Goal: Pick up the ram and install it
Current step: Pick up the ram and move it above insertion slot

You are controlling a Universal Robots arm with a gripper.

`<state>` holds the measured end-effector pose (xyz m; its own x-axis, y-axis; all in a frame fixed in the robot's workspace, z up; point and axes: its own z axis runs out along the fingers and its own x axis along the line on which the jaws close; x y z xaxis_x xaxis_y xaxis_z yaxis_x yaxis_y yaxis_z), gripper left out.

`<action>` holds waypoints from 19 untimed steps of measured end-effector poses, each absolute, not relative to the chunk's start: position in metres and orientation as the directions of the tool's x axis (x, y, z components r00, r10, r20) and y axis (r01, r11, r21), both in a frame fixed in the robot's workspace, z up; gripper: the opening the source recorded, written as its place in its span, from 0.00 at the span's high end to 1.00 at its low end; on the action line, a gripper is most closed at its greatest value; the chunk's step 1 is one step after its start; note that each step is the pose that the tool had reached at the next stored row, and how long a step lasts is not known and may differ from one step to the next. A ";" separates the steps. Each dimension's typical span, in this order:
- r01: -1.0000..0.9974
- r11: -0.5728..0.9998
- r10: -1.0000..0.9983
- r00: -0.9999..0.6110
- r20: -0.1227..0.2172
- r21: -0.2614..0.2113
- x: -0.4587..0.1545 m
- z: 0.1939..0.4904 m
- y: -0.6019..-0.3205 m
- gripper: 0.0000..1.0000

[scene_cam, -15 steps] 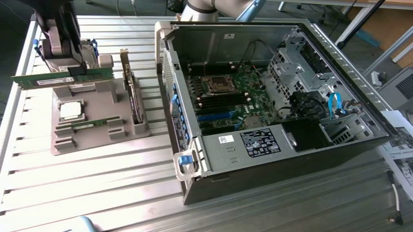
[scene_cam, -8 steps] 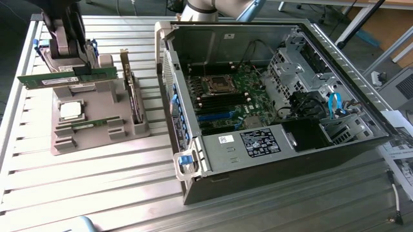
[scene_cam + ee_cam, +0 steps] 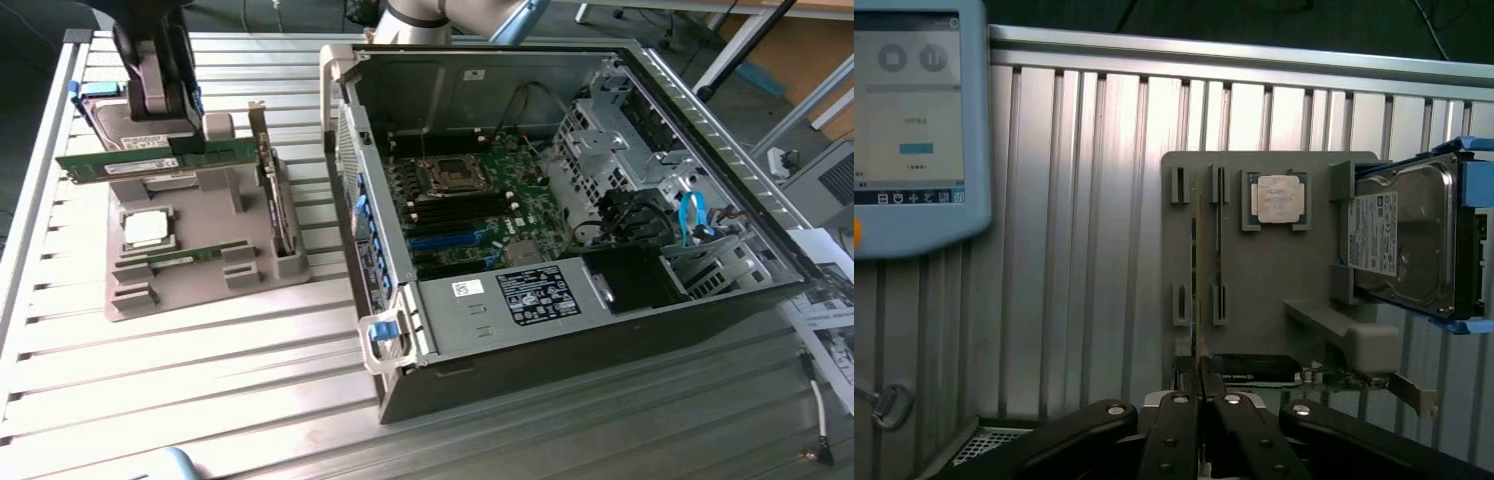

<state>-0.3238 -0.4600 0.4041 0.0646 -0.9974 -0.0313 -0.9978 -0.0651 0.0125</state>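
Ram, a long, narrow green circuit-board stick with a white label, is pinched near its middle by the black claw, whose fingers are nearly closed on it. It hangs level over a grey moulded plastic tray. On that tray lie a square silver processor chip and a second green stick. To the exterior view's right, well apart, an open black computer case lies on the ribbed aluminium table.
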 end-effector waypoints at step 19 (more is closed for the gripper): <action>-0.998 -0.065 -0.997 0.065 -0.031 0.012 -0.299 0.404 -0.460 0.88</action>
<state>-0.2992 -0.4600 0.4041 0.0646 -0.9974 -0.0314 -0.9978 -0.0650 0.0124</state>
